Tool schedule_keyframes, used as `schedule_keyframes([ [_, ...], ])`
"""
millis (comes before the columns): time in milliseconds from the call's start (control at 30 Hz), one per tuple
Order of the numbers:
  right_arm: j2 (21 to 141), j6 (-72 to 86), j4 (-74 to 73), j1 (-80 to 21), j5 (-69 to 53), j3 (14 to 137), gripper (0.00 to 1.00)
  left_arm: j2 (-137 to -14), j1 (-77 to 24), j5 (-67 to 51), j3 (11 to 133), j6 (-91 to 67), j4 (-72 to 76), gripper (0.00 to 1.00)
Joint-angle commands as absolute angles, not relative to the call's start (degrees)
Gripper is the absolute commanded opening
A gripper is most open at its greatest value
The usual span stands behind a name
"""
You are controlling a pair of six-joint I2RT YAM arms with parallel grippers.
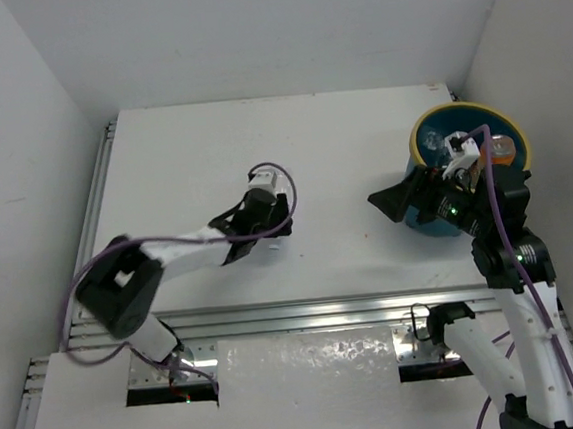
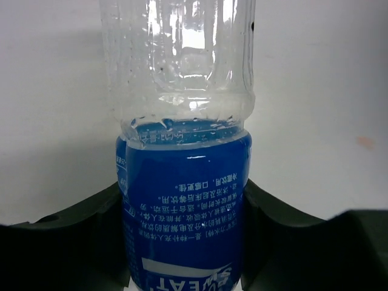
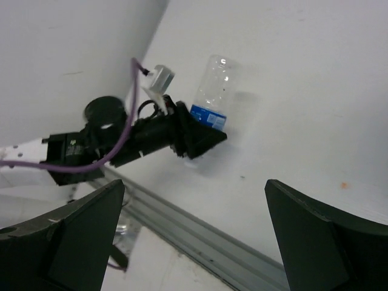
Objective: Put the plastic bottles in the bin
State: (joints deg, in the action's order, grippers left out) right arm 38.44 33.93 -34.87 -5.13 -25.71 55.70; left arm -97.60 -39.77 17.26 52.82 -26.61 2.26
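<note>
My left hand is pinching a clear bottle by its blue label, one dark finger pressed to each side of it. The bottle stands near the middle of the counter, well apart from the bin at the far right. Nothing lies on the counter between the two; the only mark I can find there is a small orange speck.

My right hand is spread wide with nothing between its fingers. From above, the right hand sits at the bin's near-left side, with the wrist hanging over the mouth, so that arm covers part of the opening. An orange bottle lies inside the bin against the right wall.

In the top view the left hand and its purple cable cover the bottle, and I cannot make it out there. The right wrist view looks across the counter and gives me the whole picture: the bottle is cap-end down, with the left hand clamped round the label low down. The bottle's cap end is behind the fingers, so I cannot tell if it touches the counter. That view also shows the metal rail along the counter's near edge. The left wrist view alone shows the label print, and the clear ribbed body above it
</note>
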Motion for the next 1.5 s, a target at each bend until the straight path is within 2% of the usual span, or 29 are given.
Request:
schedule_keyframes([
  [0,40.25,44.45,-18.14,-5.80,-39.00,50.92,0.99,-78.90,-40.43,-1.38,41.60,-23.20,29.95,0.00],
  [33,40.86,49.52,-9.84,-5.97,-41.02,49.15,0.99,-76.32,-40.52,-3.93,37.40,-23.12,30.84,0.00],
  [167,44.99,54.40,-0.36,-9.13,-40.09,44.56,0.99,-65.50,-40.87,-15.62,28.93,-26.01,37.94,0.00],
  [300,48.24,54.49,5.18,-20.35,-33.77,44.12,0.99,-58.29,-41.22,-21.70,24.18,-28.03,42.27,0.00],
  [567,58.17,48.78,6.50,-35.05,-23.04,49.65,0.99,-58.62,-41.75,-31.02,24.17,-33.83,47.81,0.00],
  [700,62.40,47.55,6.77,-37.00,-22.06,52.11,0.99,-58.88,-42.01,-33.13,23.73,-35.24,49.57,0.00],
  [733,63.53,47.03,7.64,-37.18,-22.23,52.47,0.96,-58.97,-42.10,-33.48,23.82,-35.24,49.14,0.00],
  [767,63.89,46.85,8.34,-37.44,-23.37,53.17,0.78,-59.50,-42.10,-33.57,23.99,-35.07,48.43,0.00],
  [800,64.33,46.06,9.39,-37.53,-24.07,53.70,0.61,-59.76,-42.10,-33.75,24.43,-34.63,47.91,0.05],
  [833,64.68,45.62,9.75,-37.44,-24.78,54.05,0.31,-60.20,-42.10,-34.10,24.61,-34.45,46.94,0.10],
  [867,64.51,45.09,9.49,-37.44,-24.35,54.92,0.00,-60.38,-42.10,-33.23,25.39,-34.11,45.63,0.40],
  [900,64.16,43.17,6.97,-37.53,-23.13,55.54,0.00,-60.21,-42.10,-31.40,26.27,-33.23,42.83,0.61],
  [933,63.55,41.94,4.59,-37.44,-21.46,56.24,0.00,-60.03,-42.10,-24.33,27.41,-32.70,34.10,0.81],
  [967,62.07,40.18,1.44,-37.44,-14.92,58.60,0.00,-59.25,-42.10,-19.47,30.99,-32.26,28.53,0.95],
  [1000,61.27,35.90,-6.60,-37.44,-9.81,60.45,0.00,-58.80,-42.10,-14.20,33.03,-31.91,21.86,0.97],
  [1033,60.65,33.60,-10.33,-37.35,-4.19,64.73,0.00,-57.58,-42.10,-3.36,35.13,-32.17,9.62,0.98],
  [1067,59.77,31.57,-14.29,-37.27,1.96,66.95,0.00,-56.87,-42.01,1.88,38.55,-32.69,4.27,1.00],
  [1100,59.77,27.90,-21.03,-37.00,14.46,69.50,0.00,-55.82,-42.10,6.02,39.89,-33.57,-0.91,1.00],
  [1167,59.77,24.01,-25.12,-35.34,24.38,75.37,0.00,-52.13,-42.01,15.09,42.78,-33.92,-12.45,1.00],
  [1200,59.68,20.51,-26.62,-34.64,32.87,76.80,0.00,-50.73,-42.01,17.12,43.59,-34.01,-15.53,1.00],
  [1300,59.50,12.87,-25.06,-29.90,43.72,80.50,0.00,-44.06,-42.10,21.00,46.22,-33.31,-25.63,1.00],
  [1467,59.68,-1.54,-12.44,-22.07,53.51,78.85,0.00,-39.03,-42.10,18.99,50.27,-27.79,-32.25,1.00],
])
